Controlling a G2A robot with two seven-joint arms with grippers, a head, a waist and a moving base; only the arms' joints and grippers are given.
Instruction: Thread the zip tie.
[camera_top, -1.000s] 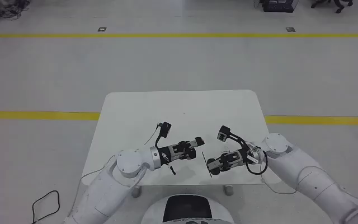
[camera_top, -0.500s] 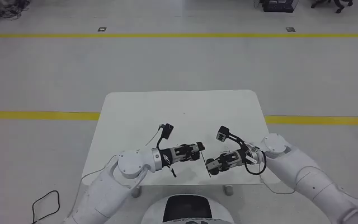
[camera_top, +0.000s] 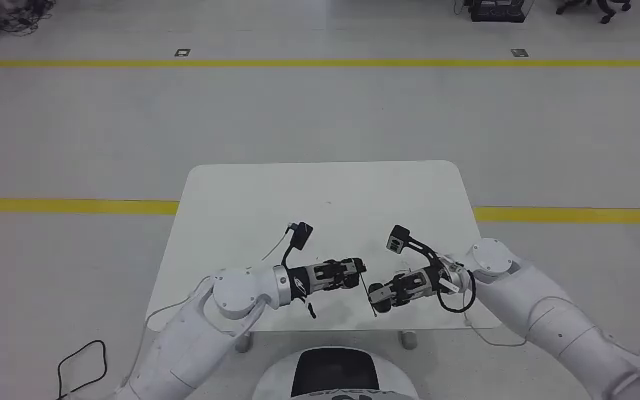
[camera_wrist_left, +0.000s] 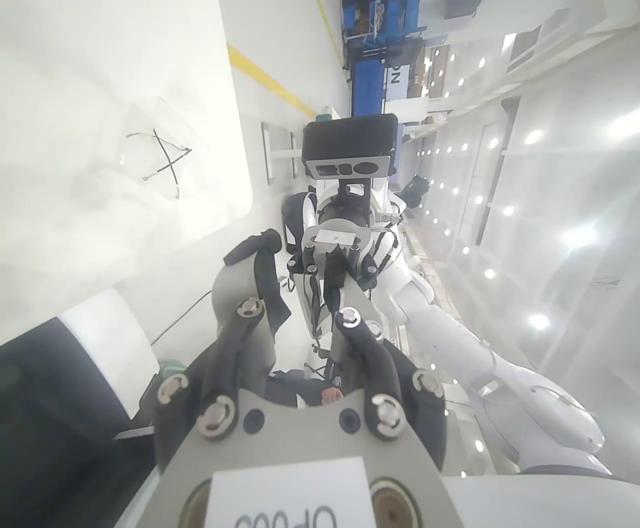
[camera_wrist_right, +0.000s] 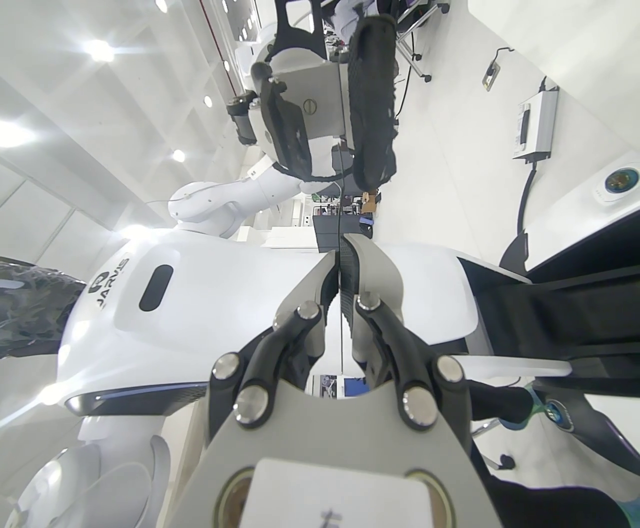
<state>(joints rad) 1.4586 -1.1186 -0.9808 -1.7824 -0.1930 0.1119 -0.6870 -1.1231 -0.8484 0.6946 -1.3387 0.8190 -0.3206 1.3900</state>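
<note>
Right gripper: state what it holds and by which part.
The zip tie, pinched partway along its thin strap, which runs out both sides of the shut right gripper.

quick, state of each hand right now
Left hand: open, gripping nothing.
Right hand: closed on the zip tie.
</note>
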